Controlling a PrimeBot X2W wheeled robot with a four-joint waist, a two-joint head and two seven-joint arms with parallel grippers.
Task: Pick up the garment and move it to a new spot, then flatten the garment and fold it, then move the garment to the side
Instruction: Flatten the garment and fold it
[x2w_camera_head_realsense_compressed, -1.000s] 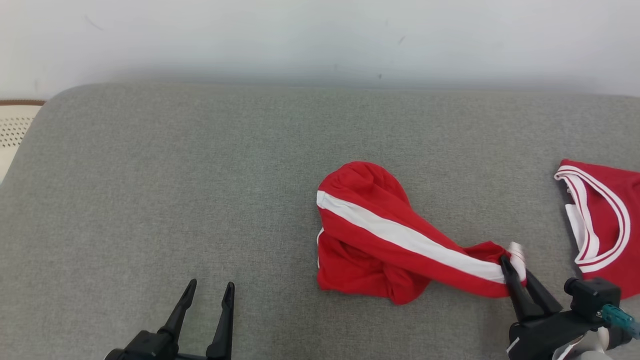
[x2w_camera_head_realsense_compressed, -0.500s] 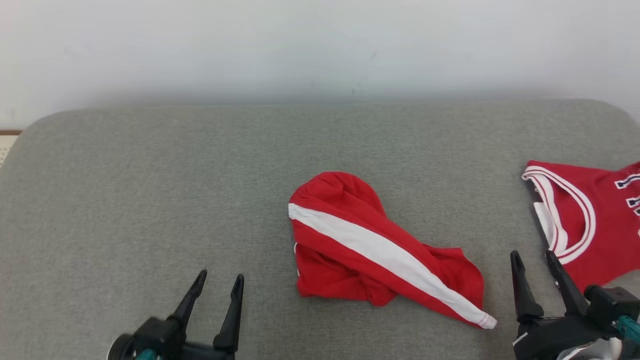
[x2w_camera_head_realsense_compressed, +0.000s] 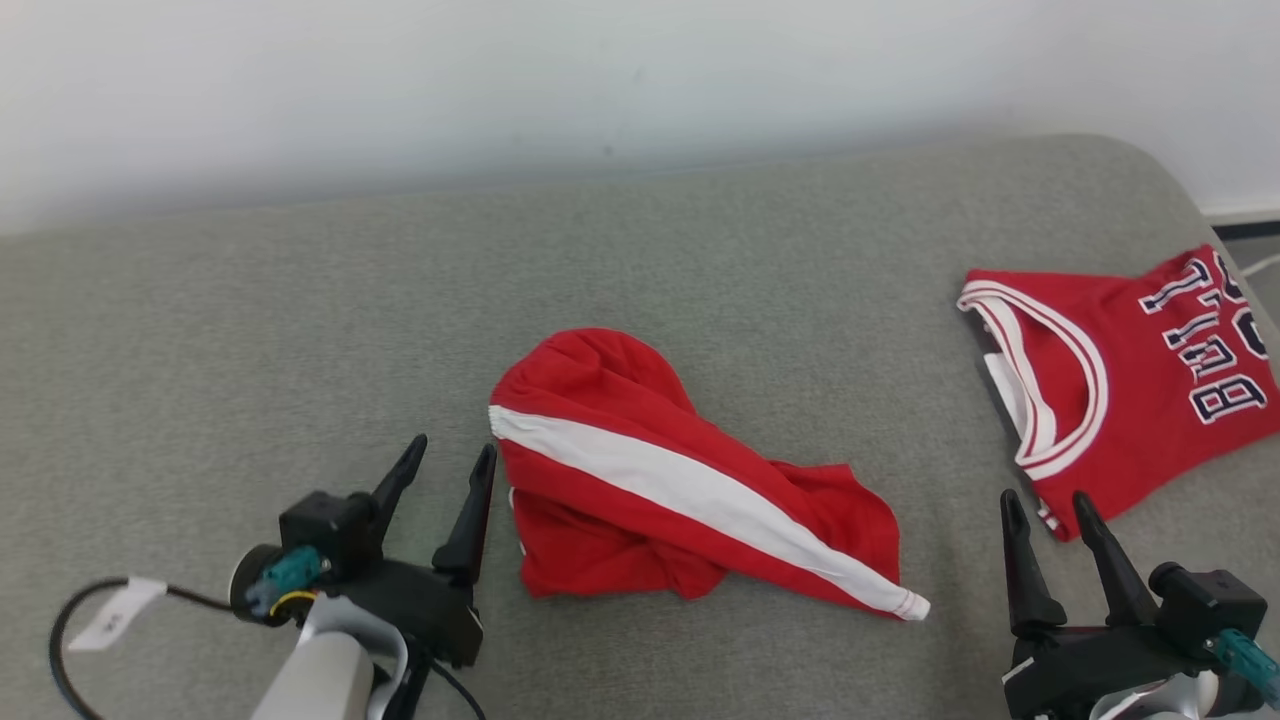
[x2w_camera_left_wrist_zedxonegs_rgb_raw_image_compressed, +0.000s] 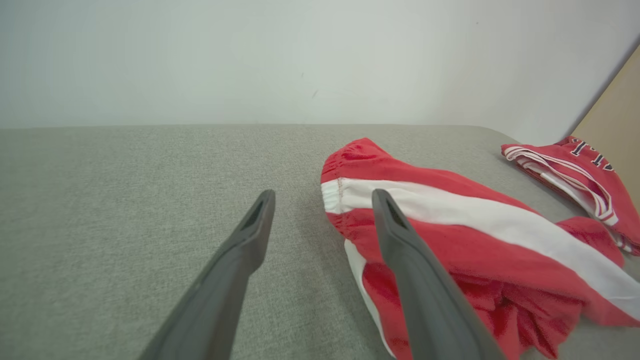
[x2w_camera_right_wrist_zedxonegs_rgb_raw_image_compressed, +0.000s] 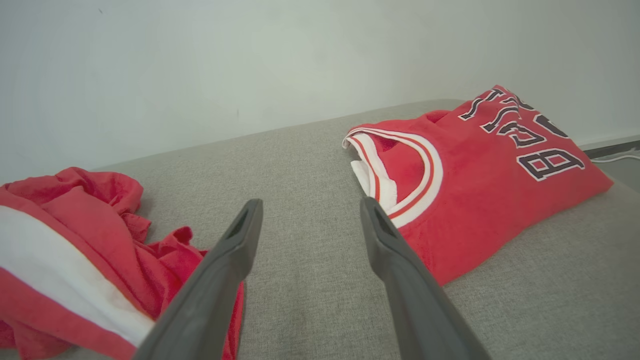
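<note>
Jaws of both grippers stand wide apart and hold nothing. The left gripper (x2w_camera_head_realsense_compressed: 454, 446) hovers low over the grey cushion (x2w_camera_head_realsense_compressed: 300, 330), its fingers pointing toward the wall (x2w_camera_head_realsense_compressed: 600, 70). The garment (x2w_camera_head_realsense_compressed: 690, 480), red shorts with a broad white stripe, lies crumpled on the cushion between the two grippers. Its gathered end, where the stripe begins, sits just beside the inner finger of the left gripper; whether the two touch cannot be told. In the left wrist view that finger overlaps the red cloth. From there the stripe runs diagonally to a narrow hem corner, which lies near the right gripper (x2w_camera_head_realsense_compressed: 1044, 496) but clear of its fingers. A red jersey (x2w_camera_head_realsense_compressed: 1130, 390) with white trim and dark lettering lies beyond the right gripper, apart from the garment.
</note>
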